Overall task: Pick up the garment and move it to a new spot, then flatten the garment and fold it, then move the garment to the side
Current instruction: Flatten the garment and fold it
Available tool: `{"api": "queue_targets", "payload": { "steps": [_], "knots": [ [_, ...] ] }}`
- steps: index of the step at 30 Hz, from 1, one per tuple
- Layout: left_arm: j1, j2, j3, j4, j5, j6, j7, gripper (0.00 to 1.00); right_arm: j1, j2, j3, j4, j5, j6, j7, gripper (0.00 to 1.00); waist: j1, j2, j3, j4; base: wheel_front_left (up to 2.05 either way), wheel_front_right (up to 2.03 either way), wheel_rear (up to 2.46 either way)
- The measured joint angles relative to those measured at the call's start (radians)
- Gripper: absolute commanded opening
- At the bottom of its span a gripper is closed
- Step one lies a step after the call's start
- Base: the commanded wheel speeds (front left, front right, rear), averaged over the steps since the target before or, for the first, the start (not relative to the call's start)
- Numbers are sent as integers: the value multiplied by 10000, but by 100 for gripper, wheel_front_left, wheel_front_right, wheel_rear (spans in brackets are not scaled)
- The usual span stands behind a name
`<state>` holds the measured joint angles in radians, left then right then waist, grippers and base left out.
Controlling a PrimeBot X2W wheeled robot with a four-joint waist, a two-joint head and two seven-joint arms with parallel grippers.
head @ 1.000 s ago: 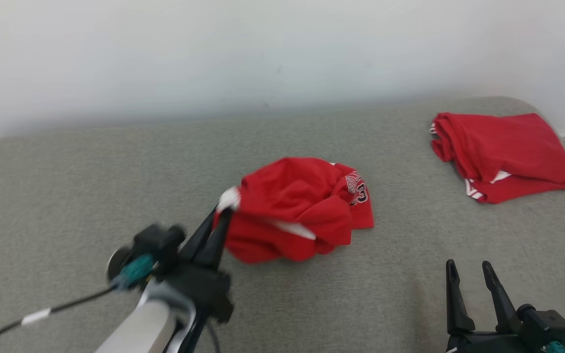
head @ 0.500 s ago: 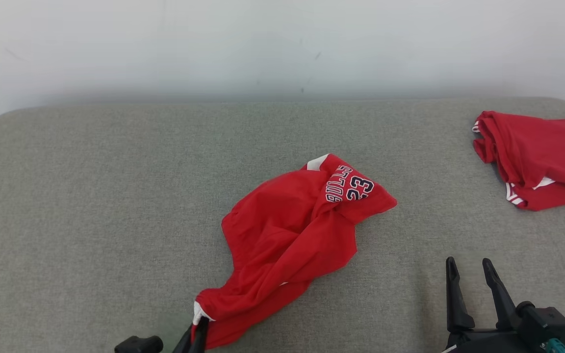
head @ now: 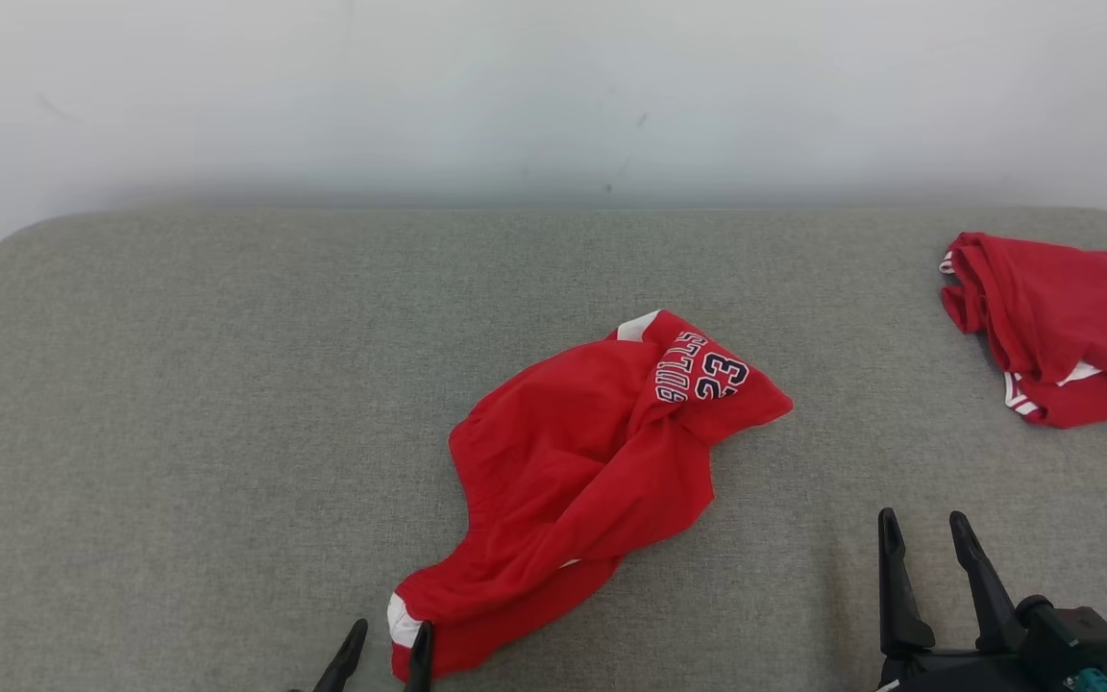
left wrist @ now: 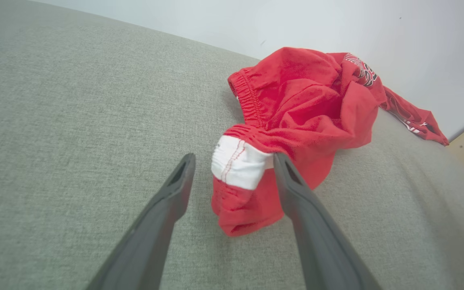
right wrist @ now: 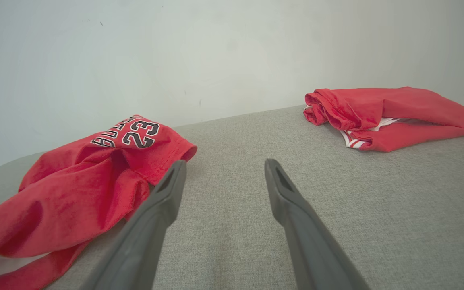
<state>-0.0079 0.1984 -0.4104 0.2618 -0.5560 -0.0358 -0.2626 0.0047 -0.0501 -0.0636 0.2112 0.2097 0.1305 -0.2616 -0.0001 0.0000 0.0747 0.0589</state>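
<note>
The red garment (head: 592,461), shorts with white trim and a "23" print, lies crumpled and stretched out on the grey cushioned surface (head: 179,384). Its white-trimmed corner (left wrist: 238,161) rests between the spread fingers of my left gripper (head: 390,630), which is open at the near edge; in the left wrist view the right finger (left wrist: 296,193) touches the cloth. My right gripper (head: 922,519) stands open at the lower right, off the garment, with nothing between its fingers. The right wrist view has the garment (right wrist: 75,189) to the left of that gripper (right wrist: 225,163).
A second red garment (head: 1063,327) lies folded at the far right of the surface, also seen from the right wrist (right wrist: 389,117). A pale wall (head: 553,96) runs behind the surface. Bare grey fabric spreads to the left and in front of the right gripper.
My left gripper dragged the garment's corner toward the near edge, stretching the cloth out, and has now opened and let go. The head camera shifted. The right gripper stayed still.
</note>
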Motion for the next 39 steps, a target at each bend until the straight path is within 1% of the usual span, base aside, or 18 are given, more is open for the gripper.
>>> {"api": "queue_targets", "payload": {
  "steps": [4,8,10,12,14,15,18,22,26,29,33,34,39],
  "knots": [
    [459,-88,562,-715,332,-94,0,100,10,-4,-21,-19,12,0,0,100,0,0,23,113,0,0,0],
    [564,-366,1641,-1616,1072,-234,0,100,7,-4,-59,-17,10,0,0,100,2,0,60,213,0,0,0],
    [644,-594,2255,-1919,1421,-360,0,100,5,-4,-63,-10,8,0,0,100,2,0,47,240,0,0,0],
    [656,-700,2648,-2077,2054,-497,0,100,2,-2,-42,12,0,0,2,100,2,0,8,237,0,0,0],
    [662,-825,3083,-2134,2541,-541,0,100,2,-4,6,56,-4,0,0,100,1,0,-37,216,0,0,0],
    [839,-1108,3950,-1912,3183,-717,0,100,9,-2,182,167,-4,0,2,100,1,0,-144,103,0,0,0],
    [899,-1233,4341,-1900,3329,-794,0,100,67,-4,247,234,2,0,0,100,1,0,-188,79,0,0,0],
    [911,-1342,4629,-1879,3436,-878,0,100,-3,-6,738,441,-54,0,0,100,1,0,-200,173,0,0,0],
    [902,-1398,4629,-1820,3542,-890,0,100,-565,-2,1294,876,-203,0,0,100,1,0,-194,353,0,0,0],
    [880,-1432,4512,-1745,3616,-934,0,100,-1167,6,1630,1703,-215,0,2,100,1,0,-171,524,0,0,0],
    [823,-1438,4334,-1647,3611,-936,0,100,-2187,-25,2050,3154,-199,0,0,100,1,0,-142,791,0,0,0],
    [823,-1438,4334,-1647,3611,-936,0,100,-2187,-25,2050,3154,-199,0,0,100,1,0,-142,791,0,0,0],
    [698,-1459,4102,-1503,3542,-940,0,100,-3110,-67,2215,5246,-88,0,0,100,1,0,-138,1216,0,0,0]
  ]
}}
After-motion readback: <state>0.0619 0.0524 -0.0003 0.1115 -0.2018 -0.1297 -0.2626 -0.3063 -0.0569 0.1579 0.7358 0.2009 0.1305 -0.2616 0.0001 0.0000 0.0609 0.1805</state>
